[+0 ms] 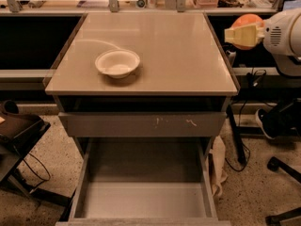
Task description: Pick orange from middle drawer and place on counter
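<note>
Jaws clamped on orange [249, 19], just right of counter [178, 51], bowl [117, 63] well apart

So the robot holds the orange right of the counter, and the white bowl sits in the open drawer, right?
No: the camera view shows the white bowl on the counter, not in the open drawer. The gripper does hold the orange right of the counter.
</note>
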### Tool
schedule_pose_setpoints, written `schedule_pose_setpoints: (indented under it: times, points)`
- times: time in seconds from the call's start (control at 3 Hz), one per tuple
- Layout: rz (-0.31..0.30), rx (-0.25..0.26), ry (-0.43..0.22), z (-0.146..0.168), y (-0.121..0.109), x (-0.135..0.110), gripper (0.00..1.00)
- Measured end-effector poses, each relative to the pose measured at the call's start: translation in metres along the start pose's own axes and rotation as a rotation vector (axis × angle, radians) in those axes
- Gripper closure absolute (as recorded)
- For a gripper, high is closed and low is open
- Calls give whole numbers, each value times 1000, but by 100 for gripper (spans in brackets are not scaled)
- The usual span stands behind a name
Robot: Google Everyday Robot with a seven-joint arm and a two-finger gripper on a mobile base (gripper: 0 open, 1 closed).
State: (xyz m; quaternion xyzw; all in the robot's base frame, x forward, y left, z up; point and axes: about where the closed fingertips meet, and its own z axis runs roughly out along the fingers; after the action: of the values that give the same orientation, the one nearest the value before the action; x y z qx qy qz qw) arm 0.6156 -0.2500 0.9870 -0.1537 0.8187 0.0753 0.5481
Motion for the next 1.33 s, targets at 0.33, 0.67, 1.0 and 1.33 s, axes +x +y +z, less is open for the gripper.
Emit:
schedule_pose_setpoints:
  times: [0.33, 0.67, 1.0, 1.33]
  points:
    - [-3, 50, -65, 26, -20, -18, 100]
    - [-22, 114, -43, 84, -44, -19, 100]
    - [-54, 94, -34, 108, -24, -29, 100]
    - [-103, 51, 8, 115, -28, -22, 100]
